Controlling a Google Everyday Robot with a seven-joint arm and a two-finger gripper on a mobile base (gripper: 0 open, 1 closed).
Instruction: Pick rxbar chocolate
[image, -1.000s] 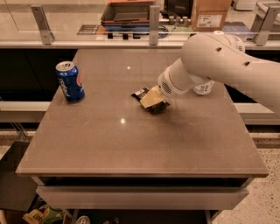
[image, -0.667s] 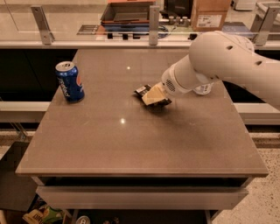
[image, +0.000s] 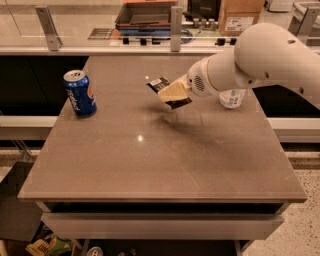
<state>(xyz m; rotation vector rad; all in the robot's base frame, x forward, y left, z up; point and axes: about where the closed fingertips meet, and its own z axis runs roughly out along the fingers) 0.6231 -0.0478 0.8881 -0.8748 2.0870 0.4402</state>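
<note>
So the soda can (image: 80, 93) sits on the table (image: 150, 165), back left. The claw (image: 172, 93) hangs over the back middle with the rxbar chocolate (image: 160, 84) pinched in it, up off the table. The water bottle (image: 231, 98) stands to the right of that, partly behind the arm (image: 265, 60), which enters from the right.

Grey-brown table (image: 150, 165), blue can (image: 80, 93) at left, clear bottle (image: 231, 98) at right, claw (image: 170, 93) above its middle.
</note>
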